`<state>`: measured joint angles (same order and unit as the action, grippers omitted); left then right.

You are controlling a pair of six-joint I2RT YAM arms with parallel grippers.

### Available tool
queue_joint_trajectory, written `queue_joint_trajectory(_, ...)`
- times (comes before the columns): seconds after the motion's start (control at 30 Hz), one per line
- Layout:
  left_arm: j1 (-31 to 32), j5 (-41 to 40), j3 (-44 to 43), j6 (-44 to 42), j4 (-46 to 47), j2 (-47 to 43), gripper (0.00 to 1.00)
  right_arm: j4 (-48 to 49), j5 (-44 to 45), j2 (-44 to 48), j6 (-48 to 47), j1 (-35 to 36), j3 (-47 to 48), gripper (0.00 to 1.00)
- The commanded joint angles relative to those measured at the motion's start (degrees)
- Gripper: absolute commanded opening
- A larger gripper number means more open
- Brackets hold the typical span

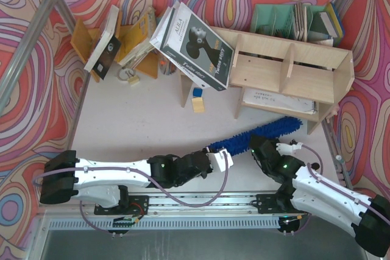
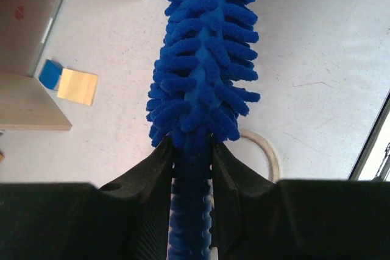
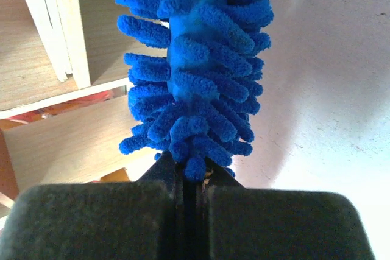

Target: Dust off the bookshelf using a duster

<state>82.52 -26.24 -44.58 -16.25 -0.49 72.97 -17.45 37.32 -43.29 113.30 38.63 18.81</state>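
Left end effector [image 2: 190, 150] around duster [image 2: 204, 59], handle end out of sight.

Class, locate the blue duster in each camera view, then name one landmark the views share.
Top external: duster lies diagonally, lower centre-right.
Left wrist: centre, running from the bottom to the top edge.
Right wrist: centre, filling the upper middle.
Shared landmark: bookshelf, at the left in both wrist views.

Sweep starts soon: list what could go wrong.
Both the left gripper and the right gripper clamp the duster; uncoordinated moves could bend it or wrench it loose. The right one pinches soft bristles and may slip. A large book leans on the bookshelf; a sweep could topple it.
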Motion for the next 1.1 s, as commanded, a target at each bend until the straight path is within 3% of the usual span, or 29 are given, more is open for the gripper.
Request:
queue_joint_trajectory(0.0, -3.34, 3.84, -1.35, 8.09, -3.42, 0.11, 0.35, 0.74, 1.12, 3.06, -0.13, -0.2, 1.48, 0.0)
queue_joint_trajectory(0.23, -6.6, 9.88, -2.29, 10.53, -8.29, 0.96, 0.64, 1.88, 0.5, 4.9, 0.24, -0.24, 1.43, 0.0)
queue_joint_trajectory(0.5, -9.65, 16.34, -5.23, 11.98, -12.74, 3.75, 0.68, 2.37, 0.07, 5.03, -0.34, -0.21, 1.33, 0.0)
queue_joint_trajectory(0.87, -10.35, 17.29, -7.8, 12.15, -12.03, 9.63, 0.48, 3.54, 0.27, 5.98, -1.83, -0.22, 1.65, 0.0)
queue_joint_trajectory(1.07, -10.55, 16.4, -8.35, 12.74, -11.68, 10.86, 0.23, 4.25, 0.28, 6.52, -2.45, -0.22, 1.46, 0.0)
